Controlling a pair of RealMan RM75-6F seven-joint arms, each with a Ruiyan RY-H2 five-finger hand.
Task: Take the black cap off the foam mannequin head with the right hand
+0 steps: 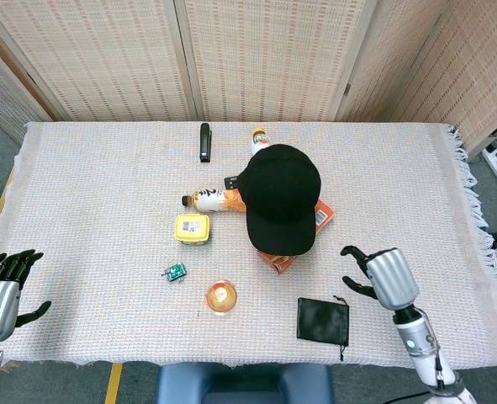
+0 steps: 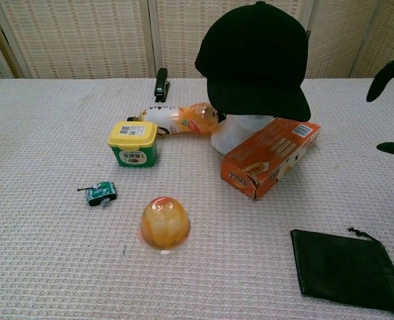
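The black cap (image 1: pixel 282 196) (image 2: pixel 257 60) sits on the white foam mannequin head (image 2: pixel 240 131) in the middle of the table, brim toward me. My right hand (image 1: pixel 381 273) hovers over the table to the right of the cap, fingers spread and holding nothing; in the chest view only its dark fingertips (image 2: pixel 391 72) enter at the right edge. My left hand (image 1: pixel 2 284) stays at the near left corner of the table, fingers apart and empty.
An orange box (image 2: pixel 270 155) leans against the mannequin head. Nearby lie a bottle (image 2: pixel 180 118), a yellow-lidded tub (image 2: pixel 133 143), a toy tank (image 2: pixel 100 193), a jelly cup (image 2: pixel 165 223), a black stapler (image 2: pixel 162 83) and a black pouch (image 2: pixel 347 269).
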